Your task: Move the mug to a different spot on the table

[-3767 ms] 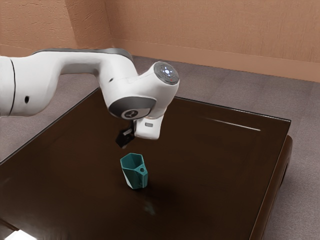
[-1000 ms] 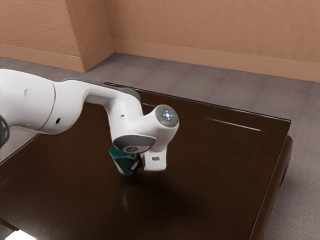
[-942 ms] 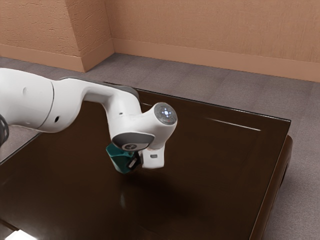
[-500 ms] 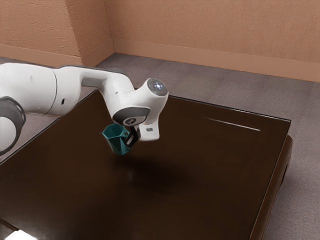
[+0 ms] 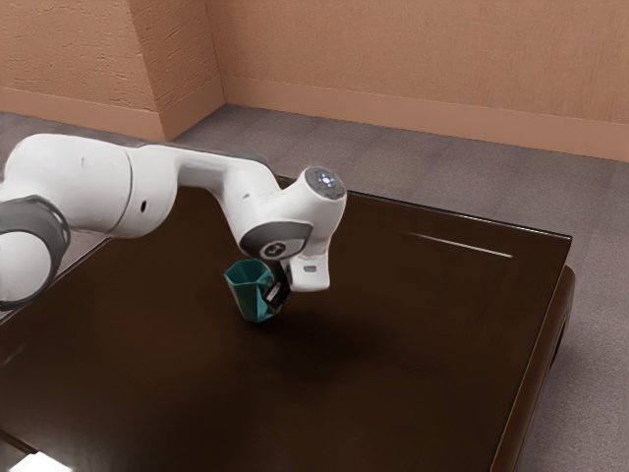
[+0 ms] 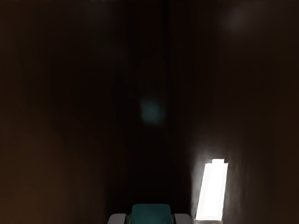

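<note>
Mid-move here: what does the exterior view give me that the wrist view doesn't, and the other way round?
Exterior view: the white arm reaching over the dark table, the gripper holding the teal mug by its handle, plus the grey floor and tan wall. Wrist view: a bright white reflection on the tabletop near the mug, and a faint teal glint further out. Both: the mug, just under the hand, and the table. Neither settles whether the mug touches the table.
</note>
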{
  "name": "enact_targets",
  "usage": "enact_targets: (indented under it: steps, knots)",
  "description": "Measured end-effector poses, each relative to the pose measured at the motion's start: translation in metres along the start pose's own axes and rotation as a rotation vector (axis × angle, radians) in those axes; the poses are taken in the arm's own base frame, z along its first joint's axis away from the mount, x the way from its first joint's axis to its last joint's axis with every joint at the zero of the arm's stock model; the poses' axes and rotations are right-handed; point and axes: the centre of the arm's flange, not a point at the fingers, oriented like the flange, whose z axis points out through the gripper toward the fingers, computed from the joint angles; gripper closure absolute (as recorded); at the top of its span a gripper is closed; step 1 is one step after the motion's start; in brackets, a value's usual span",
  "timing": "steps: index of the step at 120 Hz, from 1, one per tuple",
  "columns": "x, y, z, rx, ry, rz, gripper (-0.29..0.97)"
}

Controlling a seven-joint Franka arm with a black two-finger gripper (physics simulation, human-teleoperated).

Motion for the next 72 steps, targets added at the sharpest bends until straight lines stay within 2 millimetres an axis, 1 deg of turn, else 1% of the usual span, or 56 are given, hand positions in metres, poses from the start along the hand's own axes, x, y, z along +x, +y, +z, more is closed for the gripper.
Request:
enact_targets:
  steps: [7, 17, 23, 27, 31, 35, 39, 43, 46, 50, 56, 60, 66, 72]
  knots:
    - [0.002, 0.001, 0.002, -0.005, 0.004, 0.006, 0.61]
    - [0.006, 0.001, -0.001, -0.003, 0.006, 0.012, 0.48]
    - [0.008, 0.002, -0.013, 0.012, 0.011, 0.008, 0.41]
    - [0.007, 0.002, -0.027, 0.026, 0.024, -0.004, 0.35]
    - [0.007, 0.003, -0.05, 0.045, 0.046, -0.021, 0.31]
    - [0.006, 0.007, -0.083, 0.076, 0.074, -0.046, 0.26]
    - [-0.004, 0.011, -0.12, 0.108, 0.116, -0.095, 0.23]
    - [-0.028, 0.014, -0.154, 0.128, 0.166, -0.18, 0.2]
    - [-0.052, 0.018, -0.176, 0.135, 0.206, -0.261, 0.18]
    - [-0.088, 0.022, -0.198, 0.126, 0.263, -0.375, 0.16]
    - [-0.146, 0.027, -0.219, 0.093, 0.342, -0.56, 0.13]
    - [-0.181, 0.027, -0.235, 0.07, 0.391, -0.675, 0.11]
    - [-0.225, 0.027, -0.251, 0.022, 0.453, -0.822, 0.09]
    - [-0.268, 0.032, -0.262, -0.028, 0.49, -0.954, 0.08]
